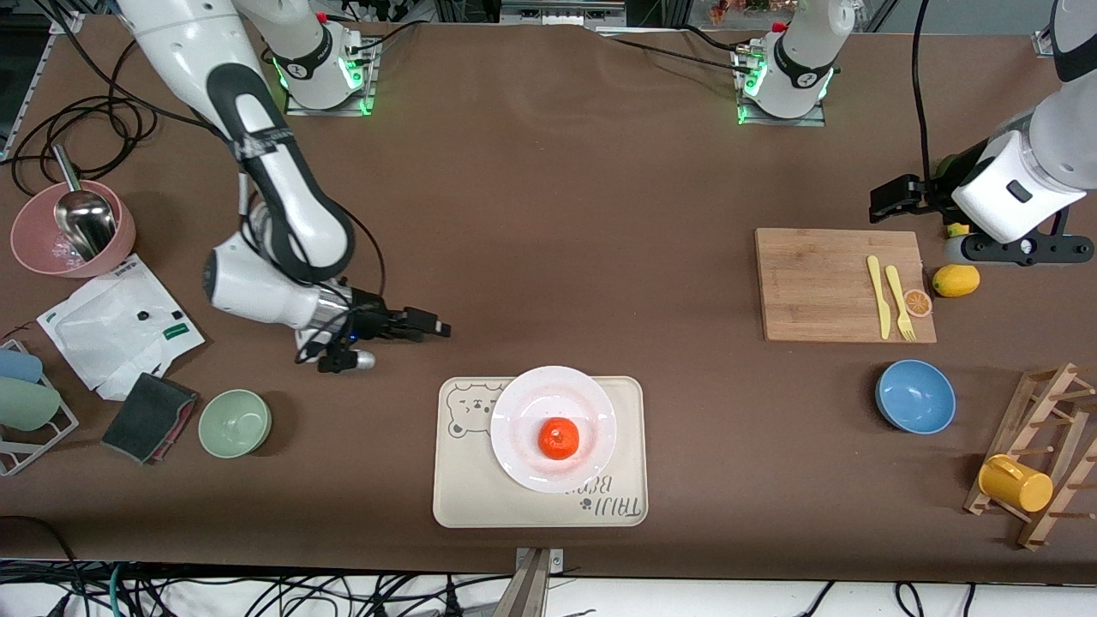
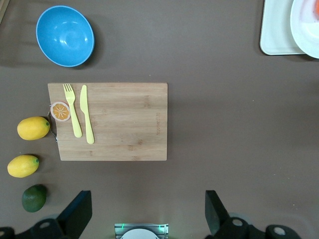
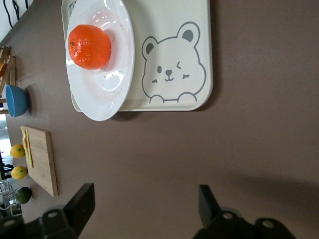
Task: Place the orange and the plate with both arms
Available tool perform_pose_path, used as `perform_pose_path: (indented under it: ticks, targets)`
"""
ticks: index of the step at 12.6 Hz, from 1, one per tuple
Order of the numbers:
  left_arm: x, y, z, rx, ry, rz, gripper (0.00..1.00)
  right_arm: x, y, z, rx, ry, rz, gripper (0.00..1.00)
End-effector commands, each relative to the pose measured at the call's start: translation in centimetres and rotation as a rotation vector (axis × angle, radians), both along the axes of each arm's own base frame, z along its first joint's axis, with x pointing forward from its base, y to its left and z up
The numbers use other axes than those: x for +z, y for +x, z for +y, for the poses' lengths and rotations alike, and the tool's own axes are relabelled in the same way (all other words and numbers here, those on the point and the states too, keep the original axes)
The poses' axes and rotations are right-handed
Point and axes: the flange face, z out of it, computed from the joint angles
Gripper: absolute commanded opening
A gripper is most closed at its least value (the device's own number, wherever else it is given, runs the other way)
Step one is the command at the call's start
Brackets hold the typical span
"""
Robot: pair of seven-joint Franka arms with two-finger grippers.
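The orange lies on the white plate, a little off its middle. The plate rests on the beige bear tray near the table's front edge. My right gripper is open and empty over bare table beside the tray's corner, toward the right arm's end. Its wrist view shows the gripper, the orange, the plate and the tray. My left gripper is open and empty over bare table beside the cutting board. The left wrist view shows that gripper and the plate's edge.
A wooden cutting board holds a yellow fork, a yellow knife and an orange slice. A lemon lies beside it. A blue bowl, a green bowl, a pink bowl with a scoop and a rack with a yellow mug stand around.
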Motion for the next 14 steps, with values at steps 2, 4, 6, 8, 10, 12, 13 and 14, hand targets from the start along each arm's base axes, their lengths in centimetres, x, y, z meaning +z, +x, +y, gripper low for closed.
perform_pose_path:
  ticks: [2,4,6,8,10,12,13,14]
  targets:
    - [0.6,0.1,0.2,0.003,0.007,0.001,1.0,5.6,-0.8,-5.9,0.123,-0.109,-0.002,1.0]
    - [0.6,0.1,0.2,0.003,0.008,0.001,1.0,9.2,-1.1,-8.9,0.171,-0.202,0.0,1.0]
    - [0.6,0.1,0.2,0.003,0.008,0.001,1.0,13.0,-1.7,-10.8,0.211,-0.295,-0.013,1.0]
    - [0.6,0.1,0.2,0.003,0.008,0.001,1.0,17.8,-2.4,-11.6,0.263,-0.378,-0.044,1.0]
    - [0.5,0.1,0.3,0.005,0.007,0.003,1.0,22.2,-3.2,-12.5,0.321,-0.484,-0.084,1.0]
    - [0.6,0.1,0.3,0.005,0.008,0.001,1.0,26.5,-3.6,-13.6,0.344,-0.556,-0.112,1.0]
    - [0.6,0.1,0.3,0.005,0.008,0.001,1.0,28.3,-3.7,-13.9,0.349,-0.578,-0.121,1.0]
    - [0.5,0.1,0.3,0.003,0.008,0.003,1.0,30.1,-3.7,-14.2,0.351,-0.589,-0.123,1.0]
